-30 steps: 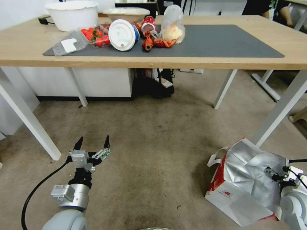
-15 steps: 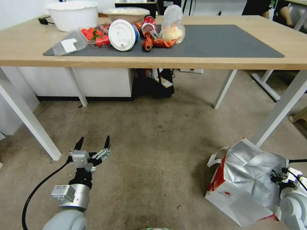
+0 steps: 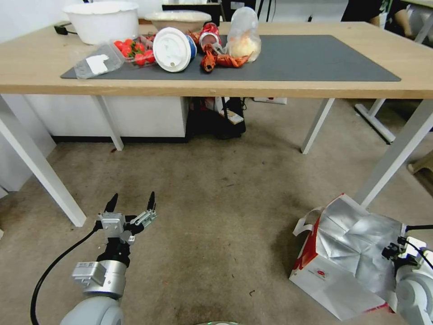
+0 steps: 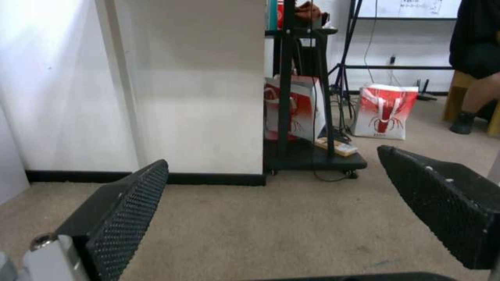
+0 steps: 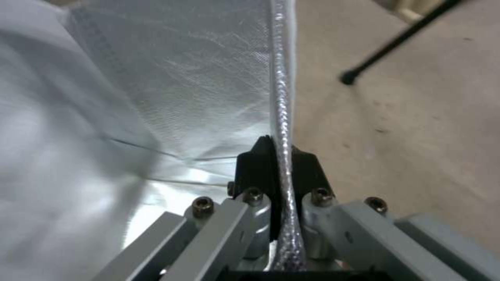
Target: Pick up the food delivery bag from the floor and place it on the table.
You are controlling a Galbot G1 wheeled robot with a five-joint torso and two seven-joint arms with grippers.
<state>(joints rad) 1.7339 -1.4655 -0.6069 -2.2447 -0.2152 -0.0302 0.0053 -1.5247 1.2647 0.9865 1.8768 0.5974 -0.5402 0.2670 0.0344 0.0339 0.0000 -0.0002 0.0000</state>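
Since a second ago the right hand (image 3: 391, 251) has drawn back from over the foil to the right edge of the food delivery bag (image 3: 347, 262), and is now pinched shut on that rim (the right wrist view shows the thin silvery edge clamped between the jaws). Bag sits on the floor (image 3: 216, 216), beside the worktop (image 3: 216, 85) leg. Lifting well likely means rising slowly, since one crinkly foil edge could tear or slip. White outer panels look stiff; the lining is creased and shiny. Well left of the bag, the left hand (image 3: 131, 203) hovers spread wide, holding nothing.
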